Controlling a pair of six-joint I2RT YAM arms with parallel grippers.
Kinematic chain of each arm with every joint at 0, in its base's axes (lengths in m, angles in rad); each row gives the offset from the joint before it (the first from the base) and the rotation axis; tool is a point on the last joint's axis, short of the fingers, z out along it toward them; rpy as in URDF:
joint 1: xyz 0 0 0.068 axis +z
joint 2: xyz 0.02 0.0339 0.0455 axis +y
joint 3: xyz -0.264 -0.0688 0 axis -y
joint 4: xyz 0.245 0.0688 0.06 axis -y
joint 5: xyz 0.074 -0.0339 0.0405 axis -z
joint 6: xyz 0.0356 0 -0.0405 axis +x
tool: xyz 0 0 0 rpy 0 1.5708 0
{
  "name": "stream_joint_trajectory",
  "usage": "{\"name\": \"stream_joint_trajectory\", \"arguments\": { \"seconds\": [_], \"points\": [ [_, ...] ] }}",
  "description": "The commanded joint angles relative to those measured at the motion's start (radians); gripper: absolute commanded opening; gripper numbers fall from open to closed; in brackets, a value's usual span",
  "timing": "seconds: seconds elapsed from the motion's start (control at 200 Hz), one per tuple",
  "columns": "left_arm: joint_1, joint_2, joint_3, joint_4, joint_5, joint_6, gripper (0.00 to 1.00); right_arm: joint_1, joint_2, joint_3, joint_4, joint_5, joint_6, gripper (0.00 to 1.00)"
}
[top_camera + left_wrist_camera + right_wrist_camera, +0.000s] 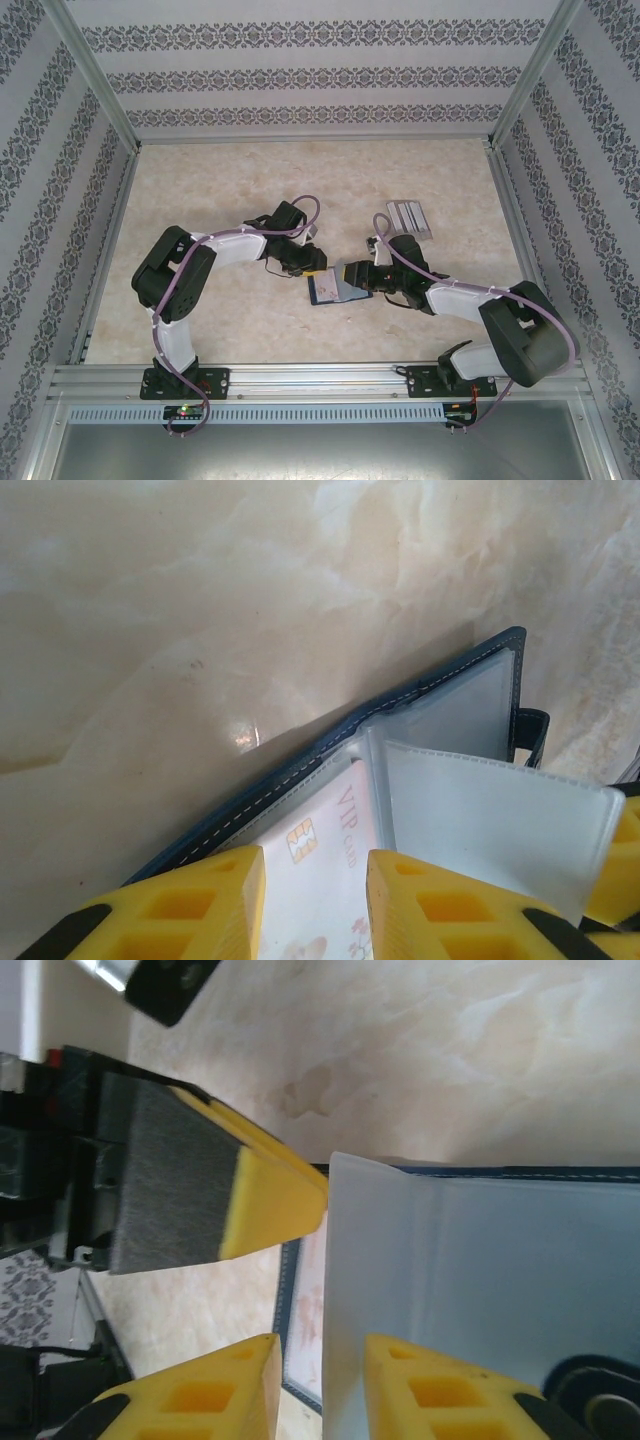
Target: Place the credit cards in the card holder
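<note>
The navy card holder (330,290) lies open on the table between both grippers. In the left wrist view its stitched navy edge (300,777) runs diagonally, and a pale credit card (335,850) marked VIP, with a gold chip, lies flat in a clear pocket. My left gripper (315,862) is open just above that card, one finger on each side. A translucent sleeve page (480,1260) stands lifted off the holder (288,1290). Its free edge sits between the open fingers of my right gripper (322,1350). The left gripper's yellow finger (270,1195) is close by.
A clear plastic slotted rack (410,217) lies behind the right arm. Bare marble tabletop (230,180) stretches to the back and left. Patterned walls and metal rails enclose the table.
</note>
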Motion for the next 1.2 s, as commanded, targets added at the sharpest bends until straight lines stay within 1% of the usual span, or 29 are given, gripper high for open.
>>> {"name": "stream_joint_trajectory", "arguments": {
  "seconds": [0.0,0.1,0.185,0.335,0.435,0.515,0.63,0.699,0.804,0.909,0.974,1.004,1.034,1.194],
  "points": [
    [0.002,0.032,0.032,-0.029,0.005,0.027,0.34,-0.007,0.017,-0.011,0.078,-0.064,-0.006,0.3],
    [0.003,0.036,0.028,-0.023,0.027,0.021,0.34,-0.008,0.031,-0.002,0.076,-0.066,-0.005,0.26],
    [0.004,0.042,0.028,-0.022,0.029,0.024,0.35,-0.008,0.058,0.006,0.071,-0.063,-0.01,0.16],
    [0.004,0.045,0.037,-0.027,0.032,0.021,0.34,0.002,0.118,0.013,0.121,-0.087,0.013,0.11],
    [0.004,0.049,0.045,-0.037,0.029,0.026,0.35,0.022,0.136,0.023,0.125,-0.091,-0.002,0.12],
    [0.005,0.049,0.048,-0.049,0.029,0.028,0.35,0.035,0.138,0.026,0.133,-0.087,0.002,0.22],
    [0.004,0.046,0.044,-0.046,0.032,0.028,0.35,0.041,0.133,0.03,0.119,-0.071,-0.008,0.28],
    [0.005,0.045,0.047,-0.049,0.033,0.03,0.35,0.037,0.129,0.025,0.127,-0.068,-0.003,0.28],
    [0.005,0.029,0.033,-0.021,0.057,0.027,0.41,0.039,0.108,0.031,0.125,-0.066,0.016,0.27],
    [0.008,0.002,0.008,0.043,0.106,0.021,0.49,0.041,0.097,0.047,0.107,-0.066,0.013,0.19],
    [0.014,-0.014,-0.017,0.09,0.125,-0.001,0.54,0.04,0.106,0.047,0.11,-0.062,0.013,0.17],
    [0.016,-0.02,-0.029,0.112,0.134,-0.009,0.56,0.04,0.113,0.044,0.117,-0.064,0.016,0.18],
    [0.016,-0.024,-0.039,0.127,0.139,-0.01,0.58,0.039,0.121,0.042,0.128,-0.068,0.018,0.2],
    [0.021,0.0,-0.067,0.19,0.165,-0.047,0.58,0.039,0.136,0.02,0.171,-0.059,0.036,0.24]
  ]
}}
